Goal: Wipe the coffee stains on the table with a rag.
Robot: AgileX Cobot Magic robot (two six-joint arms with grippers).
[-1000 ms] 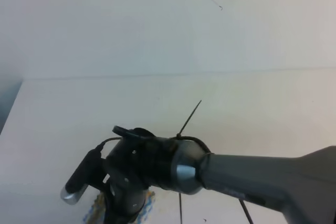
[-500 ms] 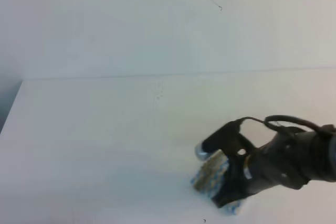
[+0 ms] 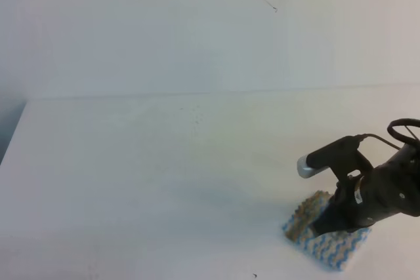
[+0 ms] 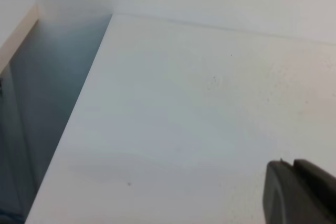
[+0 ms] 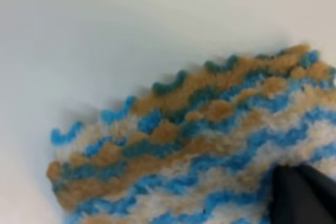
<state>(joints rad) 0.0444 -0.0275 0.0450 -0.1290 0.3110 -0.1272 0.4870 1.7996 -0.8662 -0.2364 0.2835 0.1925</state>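
Observation:
The rag [image 3: 330,246], a knit cloth with blue, white and tan zigzags, lies flat on the white table [image 3: 144,175] at the lower right. My right gripper [image 3: 323,226] presses down on its upper middle, shut on the rag. The right wrist view is filled by the rag [image 5: 199,145], with a dark fingertip [image 5: 302,195] at the lower right on the cloth. No orange-brown coffee stains show; only faint specks [image 3: 197,119] mark the table. Only a dark tip of my left gripper [image 4: 300,195] shows, over bare table [image 4: 199,119]. Whether it is open or shut is unclear.
The table's left edge [image 4: 71,124] drops to a dark gap beside it. A white wall [image 3: 197,24] rises behind the far edge, with a thin dark line [image 3: 266,1] on it. My right arm's camera barrel [image 3: 321,157] sticks out above the rag.
My right arm has swept from the lower left of the table to the lower right, dragging the rag with it. The arm now covers far less of the view.

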